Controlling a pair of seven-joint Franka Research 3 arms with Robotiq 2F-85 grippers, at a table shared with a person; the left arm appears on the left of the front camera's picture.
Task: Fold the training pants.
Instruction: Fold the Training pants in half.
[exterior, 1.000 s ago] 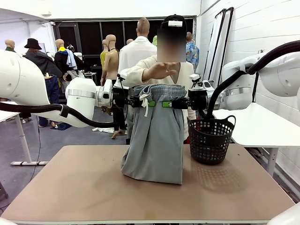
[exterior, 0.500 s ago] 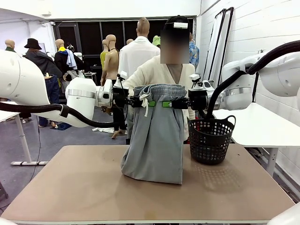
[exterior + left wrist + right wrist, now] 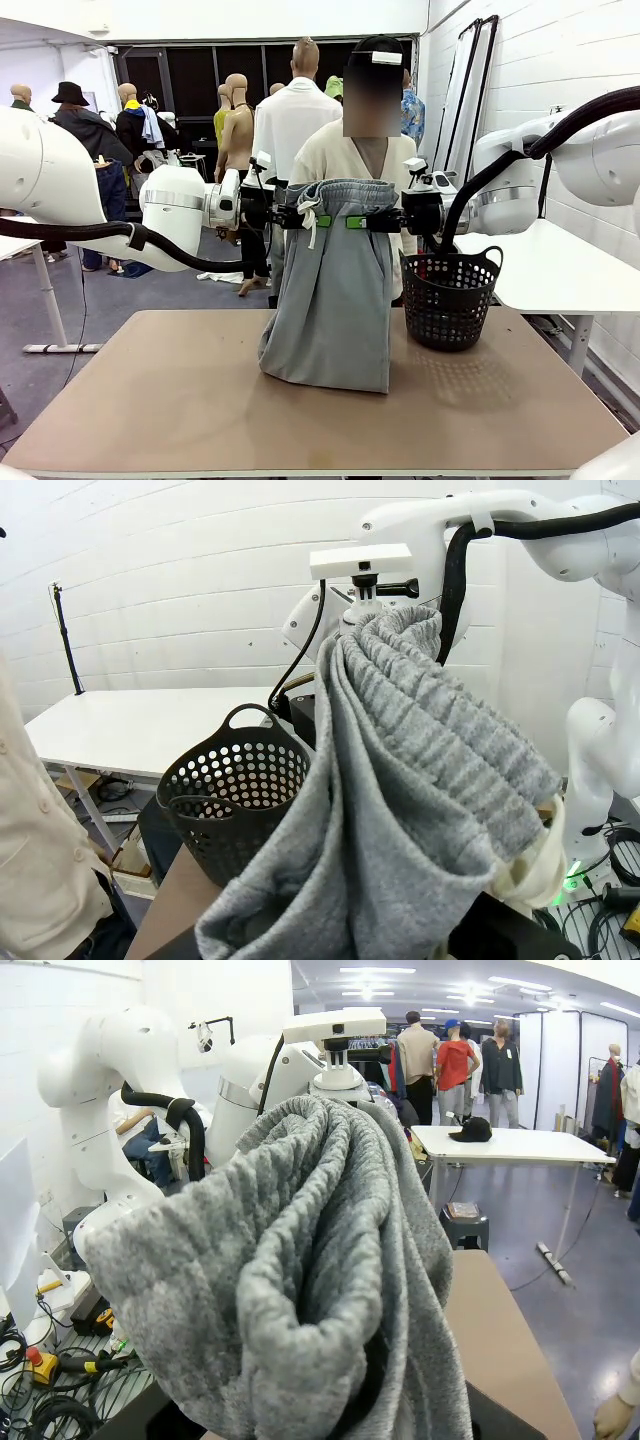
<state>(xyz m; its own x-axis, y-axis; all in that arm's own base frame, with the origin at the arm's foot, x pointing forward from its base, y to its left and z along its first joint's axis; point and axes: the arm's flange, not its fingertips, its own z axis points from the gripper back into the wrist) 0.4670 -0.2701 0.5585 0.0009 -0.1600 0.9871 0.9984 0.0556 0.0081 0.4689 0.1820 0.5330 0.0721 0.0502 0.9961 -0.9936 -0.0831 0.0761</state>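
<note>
Training pants (image 3: 332, 290) hang upright over mid tabletop (image 3: 150, 400), held by the waistband at both sides; lower hem bunched & resting on the surface. Left gripper (image 3: 312, 221) clenched on the waistband's left end, right gripper (image 3: 358, 222) clenched on the right end, green pads just visible against the grey cloth. White drawstring (image 3: 309, 222) dangles by the left grip.

Room: wide bare tabletop left of pants & in front, toward near edge. Right side tight: black basket (image 3: 448, 298) stands just beside the pants, near the far right edge. Person (image 3: 350, 160) stands at the far edge, directly behind the waistband.

Hidden: both wrist views mostly blocked by grey fabric (image 3: 420, 780) (image 3: 300, 1260), so own fingers can't be made out there. Pants' legs not separable in the folds. Basket contents hard to tell.
</note>
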